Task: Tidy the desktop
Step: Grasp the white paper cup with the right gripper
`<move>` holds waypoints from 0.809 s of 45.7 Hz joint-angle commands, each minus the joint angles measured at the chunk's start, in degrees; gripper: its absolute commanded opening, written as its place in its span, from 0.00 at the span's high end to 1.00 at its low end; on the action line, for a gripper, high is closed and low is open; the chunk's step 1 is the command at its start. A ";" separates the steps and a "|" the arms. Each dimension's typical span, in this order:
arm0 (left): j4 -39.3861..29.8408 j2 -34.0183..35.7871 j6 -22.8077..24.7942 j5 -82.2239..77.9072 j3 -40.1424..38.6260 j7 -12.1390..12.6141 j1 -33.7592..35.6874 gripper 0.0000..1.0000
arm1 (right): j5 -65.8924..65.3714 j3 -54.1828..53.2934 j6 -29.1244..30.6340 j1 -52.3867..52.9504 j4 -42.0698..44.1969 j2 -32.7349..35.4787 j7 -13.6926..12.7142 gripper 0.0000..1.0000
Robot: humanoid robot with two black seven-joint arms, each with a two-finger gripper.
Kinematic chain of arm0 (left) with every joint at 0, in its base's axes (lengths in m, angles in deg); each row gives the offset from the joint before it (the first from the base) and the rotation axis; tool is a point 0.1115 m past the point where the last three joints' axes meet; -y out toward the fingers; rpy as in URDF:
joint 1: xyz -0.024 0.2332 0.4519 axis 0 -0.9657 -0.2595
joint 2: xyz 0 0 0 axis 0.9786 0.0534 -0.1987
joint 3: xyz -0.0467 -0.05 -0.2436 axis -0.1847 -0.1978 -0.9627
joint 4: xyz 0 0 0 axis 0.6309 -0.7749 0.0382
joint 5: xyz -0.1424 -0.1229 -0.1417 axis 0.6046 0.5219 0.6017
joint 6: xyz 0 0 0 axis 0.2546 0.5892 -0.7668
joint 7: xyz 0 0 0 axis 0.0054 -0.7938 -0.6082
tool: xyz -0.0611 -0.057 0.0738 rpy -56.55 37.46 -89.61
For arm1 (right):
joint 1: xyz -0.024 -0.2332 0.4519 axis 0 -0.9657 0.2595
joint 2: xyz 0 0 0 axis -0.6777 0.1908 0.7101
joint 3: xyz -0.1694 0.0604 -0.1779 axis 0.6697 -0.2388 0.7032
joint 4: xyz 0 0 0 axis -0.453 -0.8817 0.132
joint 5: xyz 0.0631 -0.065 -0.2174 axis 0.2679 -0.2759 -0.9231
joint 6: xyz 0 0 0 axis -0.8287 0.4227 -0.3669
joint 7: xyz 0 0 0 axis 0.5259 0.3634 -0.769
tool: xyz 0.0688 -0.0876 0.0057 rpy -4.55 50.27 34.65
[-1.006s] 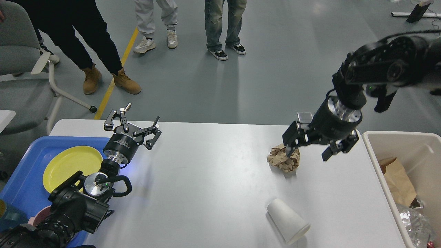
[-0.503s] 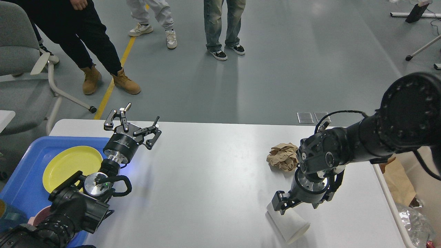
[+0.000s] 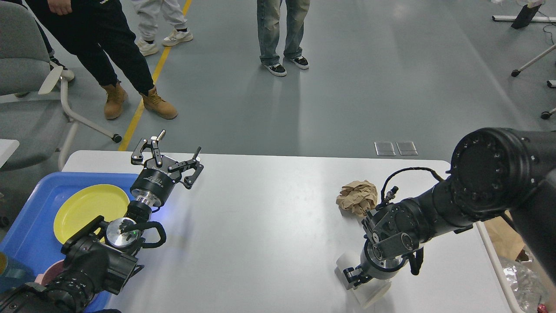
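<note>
The white desktop fills the lower half of the head view. A crumpled brown paper ball lies on it at the right. A white paper cup lies on its side near the front edge, mostly covered by my right arm. My right gripper points down onto the cup; its fingers are dark and seen from behind, so I cannot tell whether it is open or shut. My left gripper is open and empty above the table's far left, beside the tray.
A blue tray at the left holds a yellow plate. The beige bin's rim shows at the right with a brown paper bag inside. People stand beyond the table; a grey chair is far left.
My right arm has swung from the crumpled paper toward the front edge and come down over the white cup. The left arm has not moved. The people behind have shifted.
</note>
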 commanded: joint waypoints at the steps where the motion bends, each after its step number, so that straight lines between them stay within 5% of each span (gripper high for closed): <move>1: 0.00 0.00 0.00 0.00 0.00 0.00 0.00 0.04 | -0.07 -0.09 -0.11 -0.96 0.69 -0.01 -1.01 0.25; 8: 0.00 0.00 0.00 0.00 0.00 0.00 0.00 0.04 | -0.07 0.00 -1.16 -1.40 0.86 0.17 -0.93 0.32; 12: 0.00 0.00 0.00 0.00 0.00 0.00 0.00 0.04 | 0.02 -0.09 -2.31 -1.40 0.78 0.52 -0.93 0.44; 14: 0.00 0.00 0.00 0.00 0.00 0.00 0.00 0.04 | 0.02 0.00 -2.31 -1.31 0.77 0.61 -0.93 0.57; 18: 0.00 0.00 0.00 0.00 0.00 0.00 0.00 0.04 | 0.20 0.09 -1.78 -0.96 0.42 0.96 -1.01 1.00; 37: 0.00 0.00 0.00 0.00 0.00 0.00 0.00 0.04 | 0.64 -3.07 -1.25 10.45 -8.97 11.23 -0.84 1.00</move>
